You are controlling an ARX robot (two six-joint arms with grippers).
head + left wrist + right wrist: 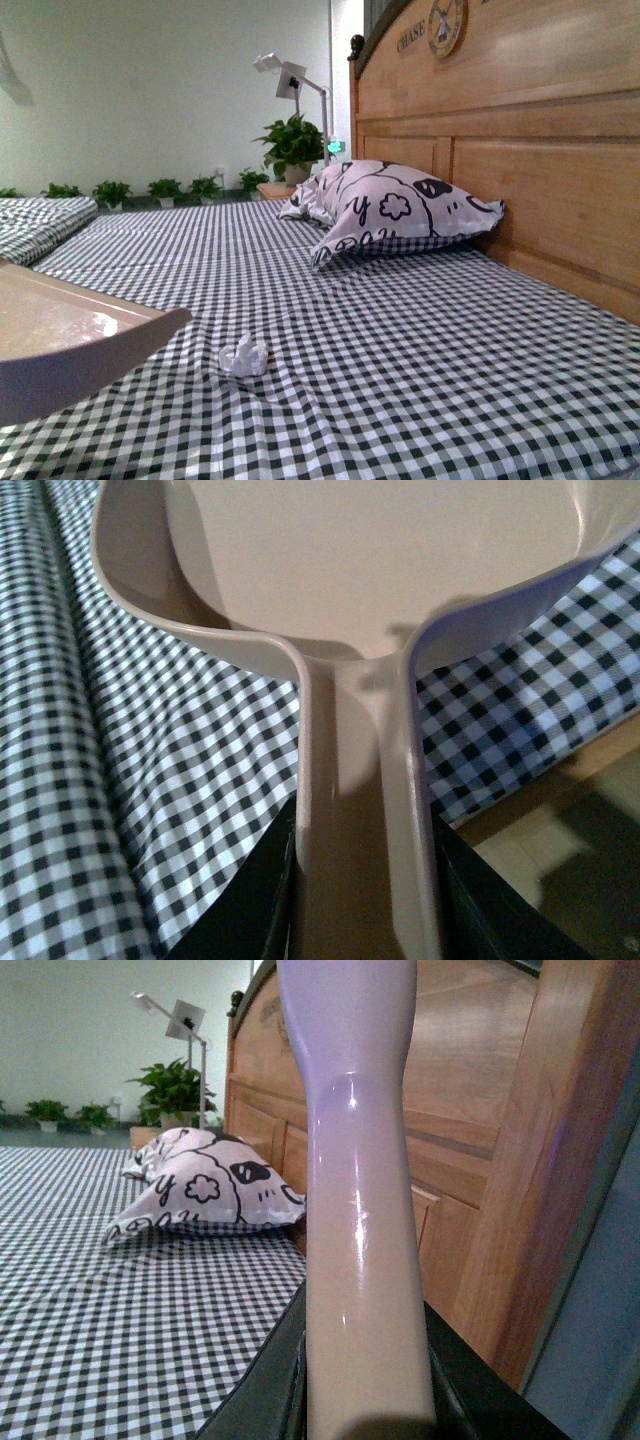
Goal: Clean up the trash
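The left pincer [365,910] is closed on the handle of the pinkish dustpan [70,330]; this dustpan shows far left of the pillow [390,210] and nearer to the camera; the tissue wad [244,357] lies on the checked bed sheet [420,340], also left of the pillow and well apart from it; behind the pillow stands the wooden headboard [540,170]; the right pincer [365,1400] grips a glossy pale handle [355,1160], right of the pillow.
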